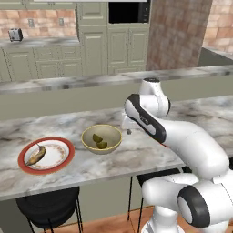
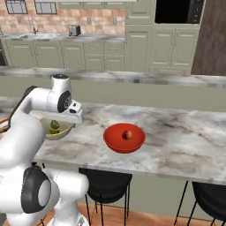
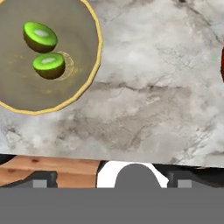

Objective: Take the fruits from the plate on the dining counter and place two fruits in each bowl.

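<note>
The fingers (image 3: pixel 43 178) sit wide apart at the bottom of the hand view, holding nothing; the gripper (image 1: pixel 128 127) hangs over the bare counter (image 3: pixel 148 100) in the middle of the left base view, just right of the tan bowl (image 1: pixel 101 138); that bowl sits upper left in the hand view with two kiwi halves (image 3: pixel 45 51) in it, side by side, so it looks full.

The next job, I think, is the banana (image 1: pixel 36 155); it lies on the plate (image 1: pixel 46 155) at the lower left of the left base view, left of the tan bowl; to do it well, the hand should swing across the tan bowl, keeping high so it does not bump the rim; then turn so the fingers close across the thin side of the banana, near its middle, and squeeze softly; then carry it to the red bowl (image 2: pixel 124 137), in the middle of the right base view.

Count: four fruits, made up of two kiwi halves, one banana, one red fruit (image 2: pixel 127 134) in the red bowl; two bowls; one plate.
</note>
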